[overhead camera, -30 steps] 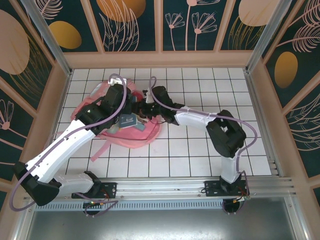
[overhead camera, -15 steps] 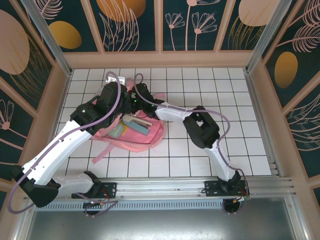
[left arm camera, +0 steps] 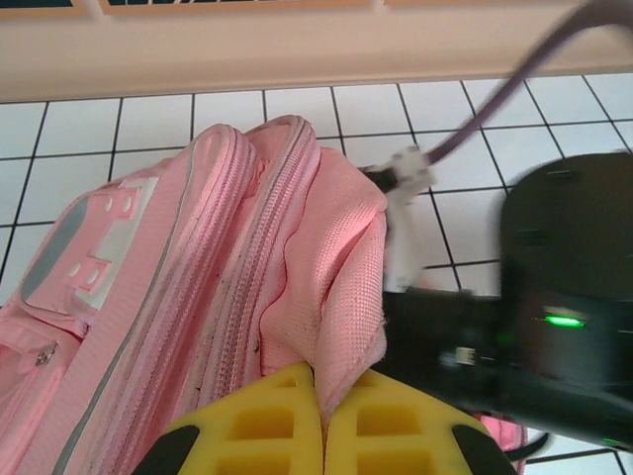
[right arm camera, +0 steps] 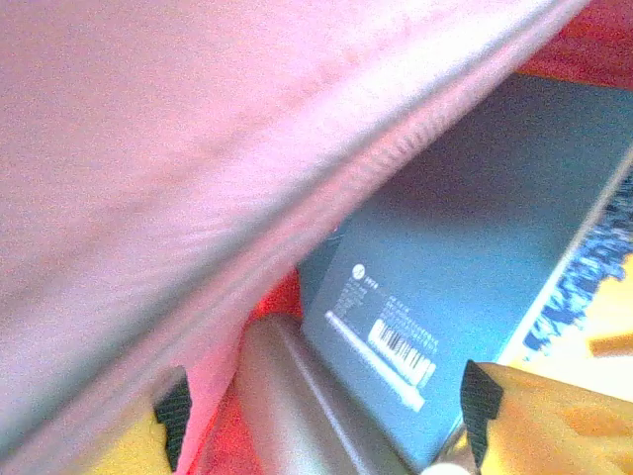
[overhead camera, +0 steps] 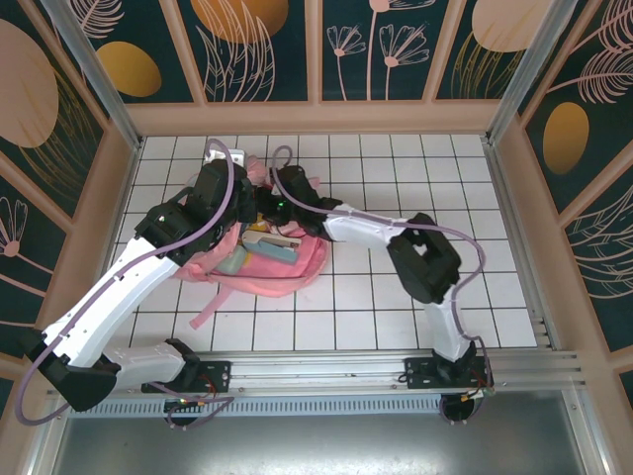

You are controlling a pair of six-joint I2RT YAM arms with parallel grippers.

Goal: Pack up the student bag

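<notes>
Two risks.

1. Snagging right tool (right arm camera: 326, 416) on the way out. Sits deep under the pink flap of bag (overhead camera: 287, 262), fingers wide apart, released, gripping nothing. Blue book (right arm camera: 445, 277) just beyond the fingers, grey tube (right arm camera: 287, 396) beside it; can't tell what the tube is. Could hook the zip edge or drag the book along if withdrawn at that width. Better narrowed first, then pulled straight along the opening.

2. Losing the flap. Left tool (left arm camera: 321, 391) clenched on a thin fold of bag fabric, holding the mouth up. Small bite; would drop the flap onto right tool if slipped.

Bag lying on worktop (overhead camera: 415, 178), far-left area, mouth under both tools.

Room: plenty of bare tiles right and near of bag. Tight on left, with left arm close to side wall (overhead camera: 117, 198). Far wall (overhead camera: 316, 117) near bag top. Wrists crowded together over the mouth; can't tell if touching. Strap (overhead camera: 210, 305) trailing near-left, its end close to left arm base.
</notes>
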